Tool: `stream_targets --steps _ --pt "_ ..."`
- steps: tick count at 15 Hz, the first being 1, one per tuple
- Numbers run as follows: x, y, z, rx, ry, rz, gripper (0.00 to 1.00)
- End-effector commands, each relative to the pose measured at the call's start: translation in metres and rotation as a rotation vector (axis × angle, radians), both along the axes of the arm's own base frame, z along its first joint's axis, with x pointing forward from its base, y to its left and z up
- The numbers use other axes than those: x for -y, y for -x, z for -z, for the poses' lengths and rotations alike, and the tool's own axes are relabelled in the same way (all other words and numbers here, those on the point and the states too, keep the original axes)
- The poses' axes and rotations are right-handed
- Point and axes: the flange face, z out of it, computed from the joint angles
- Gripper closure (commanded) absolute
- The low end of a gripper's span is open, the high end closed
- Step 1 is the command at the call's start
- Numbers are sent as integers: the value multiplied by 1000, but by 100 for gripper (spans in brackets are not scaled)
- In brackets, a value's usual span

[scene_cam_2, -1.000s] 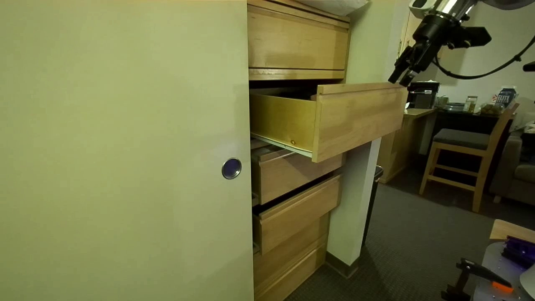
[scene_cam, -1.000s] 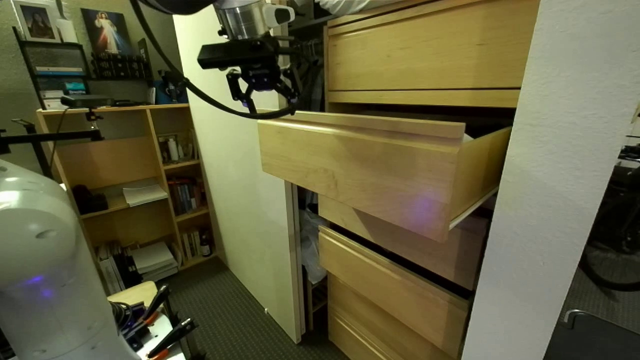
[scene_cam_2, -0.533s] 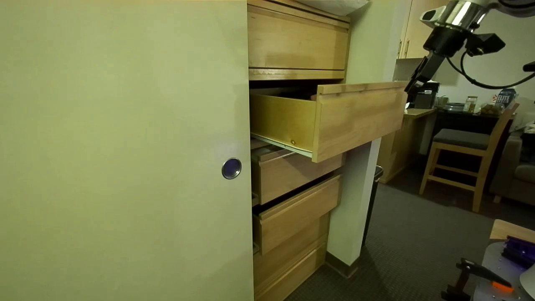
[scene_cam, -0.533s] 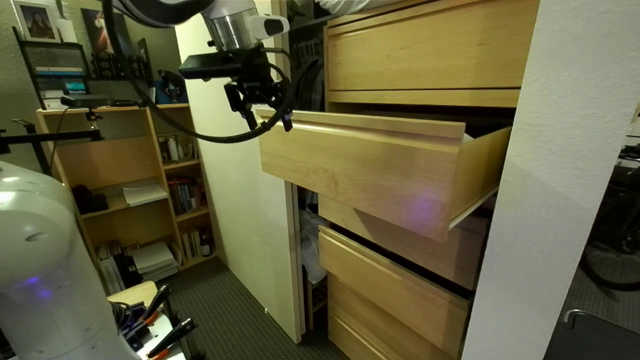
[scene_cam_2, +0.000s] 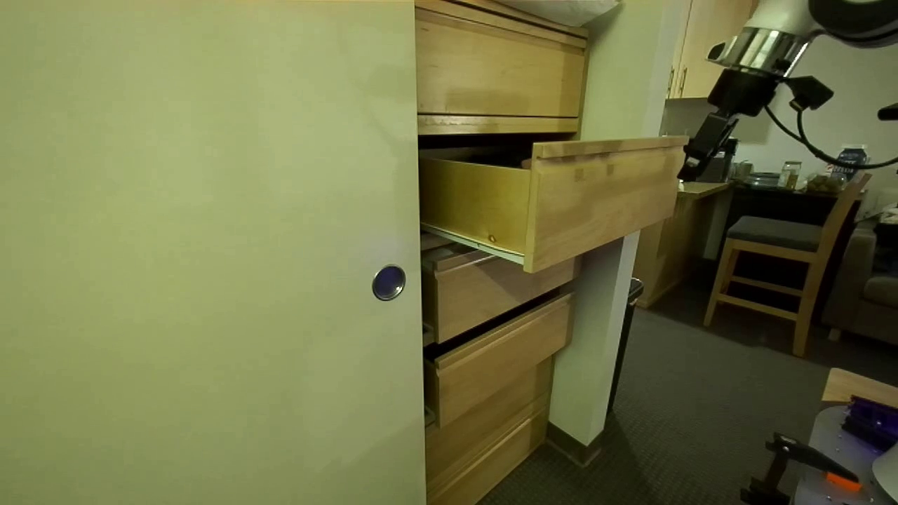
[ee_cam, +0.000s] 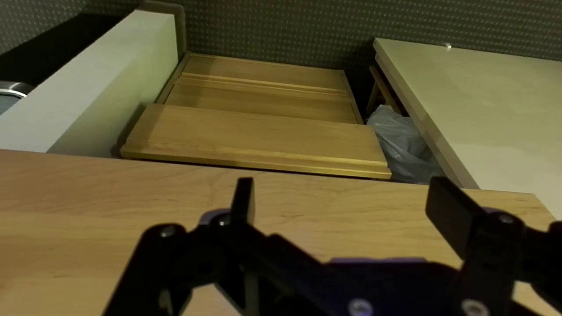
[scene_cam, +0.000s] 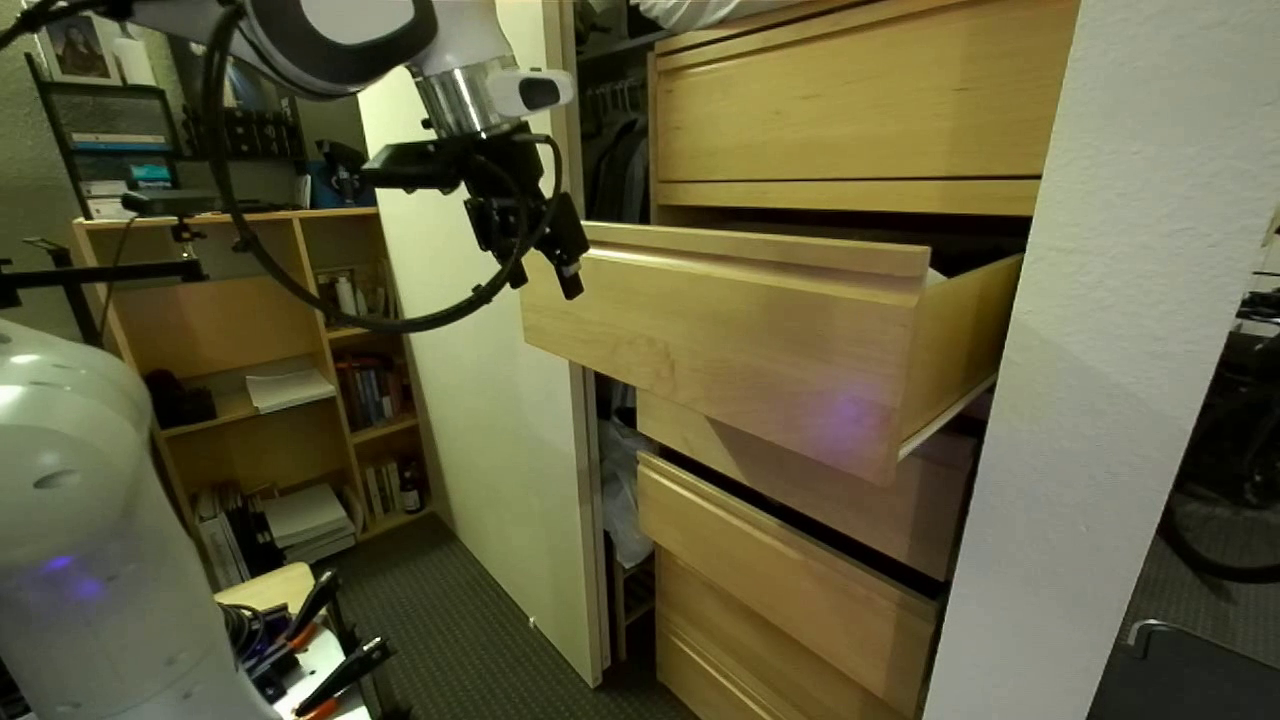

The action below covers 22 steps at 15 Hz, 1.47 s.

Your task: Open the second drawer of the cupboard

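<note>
Gripper (scene_cam: 545,284) has been lowered over the last second: tips brought from about top-edge level down to the outer side of the second drawer (scene_cam: 715,345), near its end by the cream door panel (scene_cam: 480,400). Panda arm (scene_cam: 345,30) has been dropped along with it. Drawer position unchanged.

Second drawer is pulled well out of the cupboard (scene_cam: 845,196), as seen in both exterior views, right under the closed top drawer (scene_cam: 850,110). Side panel (scene_cam_2: 477,200) and pale slide rail (scene_cam_2: 484,247) are exposed in an exterior view. Contents mostly hidden in shadow.

Jaws are spread: in the wrist view the fingers (ee_cam: 243,199) are held well apart, with the drawer's flat wooden face seen behind them. Whether that face is touched can't be told.

Third drawer (scene_cam: 800,480) is set slightly out, shaded from above. Fourth drawer (scene_cam_2: 501,358) is left ajar, dark gap along its top edge.

Gray plastic bag (ee_cam: 401,142) is seen between drawer stack and door panel. Round recessed pull (scene_cam_2: 389,283) is fitted near the panel's edge.

Wooden bookshelf (scene_cam: 215,320) is placed beyond the panel; black-and-orange clamps (scene_cam: 345,672) are seen by the arm's base.
</note>
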Motion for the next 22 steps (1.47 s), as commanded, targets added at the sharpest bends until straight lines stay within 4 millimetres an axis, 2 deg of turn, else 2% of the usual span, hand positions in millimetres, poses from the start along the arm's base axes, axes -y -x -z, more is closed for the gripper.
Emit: stream_targets --steps 1,7,8,12,22 --pt "-8 -13 11 -12 30 70 0" --pt "-21 -30 17 -23 25 42 0" --pt "-18 -20 16 -21 13 41 0" --pt "-19 -26 17 -27 14 37 0" --pt "-19 -26 16 -27 14 37 0"
